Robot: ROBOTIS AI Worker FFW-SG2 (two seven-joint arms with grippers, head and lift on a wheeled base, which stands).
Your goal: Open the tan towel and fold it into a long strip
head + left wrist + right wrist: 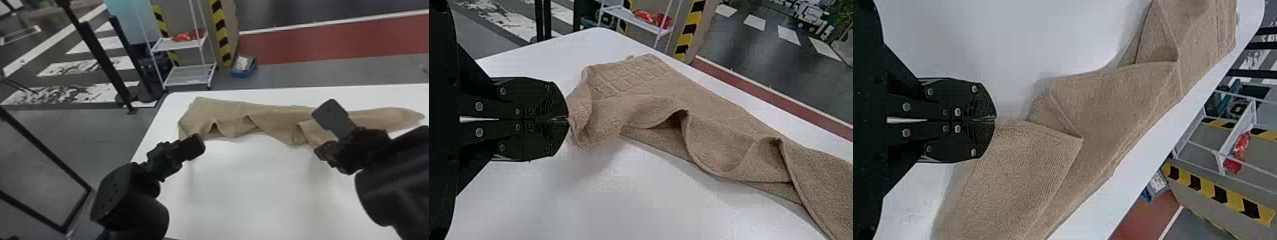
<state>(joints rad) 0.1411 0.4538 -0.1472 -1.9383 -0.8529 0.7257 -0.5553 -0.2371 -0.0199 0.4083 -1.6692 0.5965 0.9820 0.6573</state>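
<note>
The tan towel (271, 119) lies bunched in a long, uneven band across the table's far part, with loose folds along its near side. At its left end is my left gripper (198, 144); in the left wrist view this gripper (567, 119) is shut on the towel's (724, 135) edge, which rises to the fingertips. My right gripper (323, 112) is over the towel's right half. Seen from the right wrist, that gripper (995, 120) is shut on the near edge of the towel (1103, 105), beside a folded-over flap.
The white table (255, 185) extends toward me from the towel. Beyond its far edge stand a white wire shelf (188, 75) with red items on it and a blue bin (244, 68) on the floor. Black frame posts (102, 63) rise at the left.
</note>
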